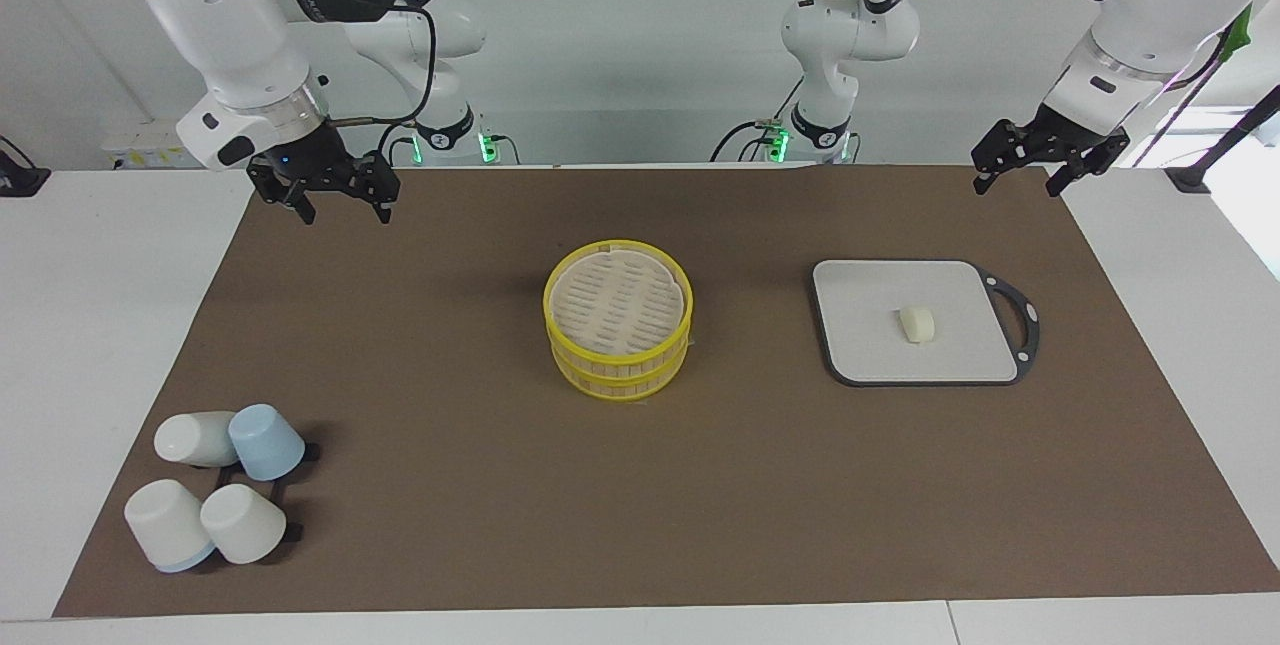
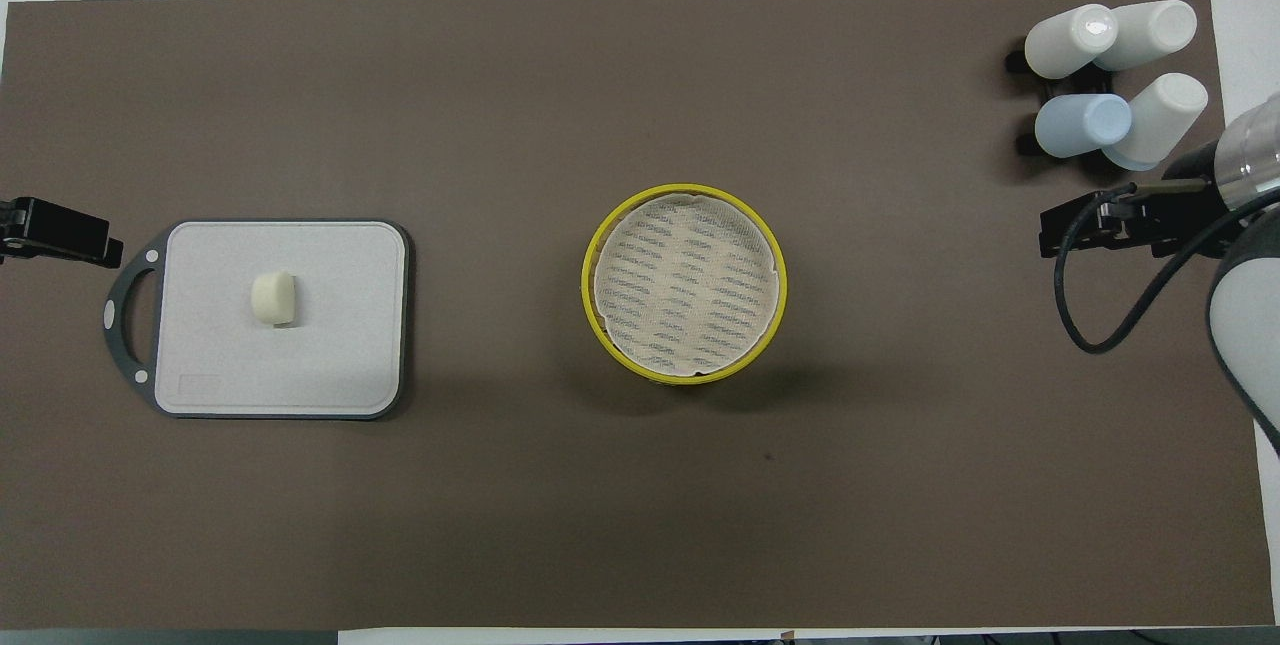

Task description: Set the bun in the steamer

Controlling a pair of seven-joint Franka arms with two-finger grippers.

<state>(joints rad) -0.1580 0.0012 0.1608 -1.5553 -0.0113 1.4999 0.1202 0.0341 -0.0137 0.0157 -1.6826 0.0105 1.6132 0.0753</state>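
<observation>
**Bun on board, steamer mid-bench, both arms up and clear**

- The bun [image 1: 917, 324] is seen lying on the grey board [image 1: 870, 350], roughly at its middle, toward the left arm's end of the bench [image 1: 450, 505]. Nothing is touching it.
- The board's dark handle loop [image 1: 1020, 320] is pointed at the bench's left-arm edge.
- The steamer [image 1: 618, 332] is set at the middle of the brown mat, well apart from the board. Two yellow-rimmed tiers are stacked; the slatted top is visible, with a pale liner showing in the overhead view. Whether that top is a lid or the floor can't be told.
- Left gripper [image 1: 1030, 170] is held in the air over the mat's edge at the left arm's end; jaws are spread wide, nothing in them.
- Right gripper [image 1: 340, 200] is held in the air over the mat's edge at the right arm's end; jaws are likewise spread wide and empty.
- Four cups [image 1: 215, 500], three white and one blue, are clustered on a black rack at the right arm's end, farther from the robots than the steamer.
</observation>
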